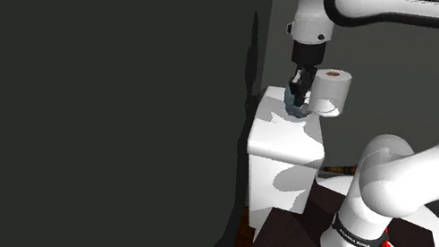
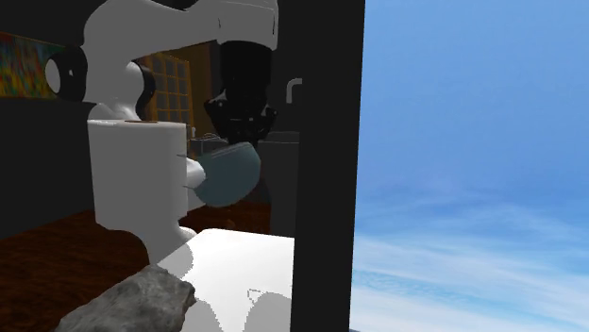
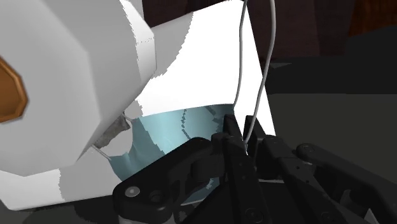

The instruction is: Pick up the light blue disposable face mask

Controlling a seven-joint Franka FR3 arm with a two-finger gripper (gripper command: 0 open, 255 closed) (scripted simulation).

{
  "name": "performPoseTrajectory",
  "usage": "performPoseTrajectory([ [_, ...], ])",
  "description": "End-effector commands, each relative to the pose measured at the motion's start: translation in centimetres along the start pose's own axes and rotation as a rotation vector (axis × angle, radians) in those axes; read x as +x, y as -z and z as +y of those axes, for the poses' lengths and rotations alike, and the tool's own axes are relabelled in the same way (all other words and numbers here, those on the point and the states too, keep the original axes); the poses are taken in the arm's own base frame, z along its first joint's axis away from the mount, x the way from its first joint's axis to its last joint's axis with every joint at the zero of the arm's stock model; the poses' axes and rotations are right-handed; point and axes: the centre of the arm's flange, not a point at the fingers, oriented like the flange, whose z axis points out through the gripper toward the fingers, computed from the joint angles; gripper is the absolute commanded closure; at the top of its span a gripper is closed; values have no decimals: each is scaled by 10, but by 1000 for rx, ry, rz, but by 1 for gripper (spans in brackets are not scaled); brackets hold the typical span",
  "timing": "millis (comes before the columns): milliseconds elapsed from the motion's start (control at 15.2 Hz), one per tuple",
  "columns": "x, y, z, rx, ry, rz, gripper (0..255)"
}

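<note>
One pale blue mask, pinched in the black claw. Fingers closed hard together on the mask's edge. Thin white ear loop running up out of the pinch point. From the second exterior view: mask hanging cupped under the claw, dark gap below it before the white toilet tank lid. From the shoulder view: claw pointing straight down over the lid, mask a small blue spot at the fingertips. Upright toilet roll in the air, clear of the lid, just beside the claw, brown core facing up. Rough grey lump at the lid's near edge, low on the second exterior view's left. Dark wall beside the tank. Blue sky on the second exterior view's right.
</note>
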Motion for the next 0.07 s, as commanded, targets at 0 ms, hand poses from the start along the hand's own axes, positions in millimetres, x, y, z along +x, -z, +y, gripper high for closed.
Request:
performPoseTrajectory([
  [0,0,3,0,0,0,0,255],
])
